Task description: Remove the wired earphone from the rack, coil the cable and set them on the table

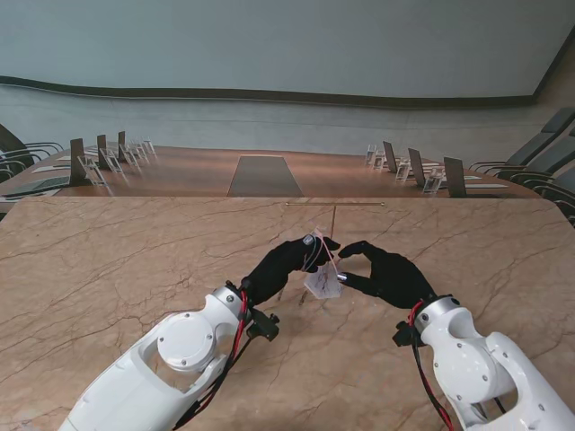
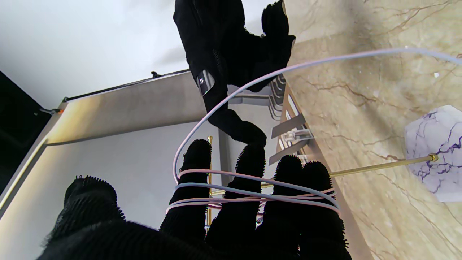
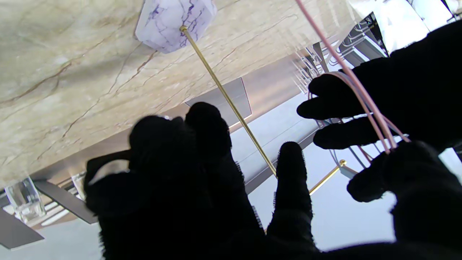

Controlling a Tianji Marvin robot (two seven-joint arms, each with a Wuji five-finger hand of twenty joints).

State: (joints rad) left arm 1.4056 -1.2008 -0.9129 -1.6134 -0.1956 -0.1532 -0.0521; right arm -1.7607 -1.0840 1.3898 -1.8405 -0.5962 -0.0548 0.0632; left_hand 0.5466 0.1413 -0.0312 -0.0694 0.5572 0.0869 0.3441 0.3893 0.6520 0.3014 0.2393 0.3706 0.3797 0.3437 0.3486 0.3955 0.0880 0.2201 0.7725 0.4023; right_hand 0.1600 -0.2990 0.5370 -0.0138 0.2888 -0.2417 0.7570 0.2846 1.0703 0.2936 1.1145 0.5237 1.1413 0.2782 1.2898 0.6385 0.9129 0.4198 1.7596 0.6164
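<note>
Gripping the coil, the left hand [image 1: 286, 262] sits just left of frame centre in the stand view, gloved in black, with the earphone cable [image 2: 252, 195] wound in several pale pink-white turns across its four extended fingers [image 2: 249, 169]. One free run of cable arcs away from those turns toward the upper right of the left wrist frame, passing in front of the right hand [image 1: 382, 272]. Right hand is raised just right of centre, fingertip nearly meeting the left hand's; its fingers are curled, and whether it pinches the cable I cannot tell, since its own wrist view is blurred. In that view the loops show as pink strands over the left hand at right of frame.

Rack [image 1: 333, 222]: thin brass post with a crossbar, standing on a white, purple-veined stone base [image 1: 322, 282], directly between and just behind the two hands. Base rests on the marble table [image 1: 108, 269]. Beyond the table's far edge, a conference table with chairs [image 1: 431, 171] fills the upper half
</note>
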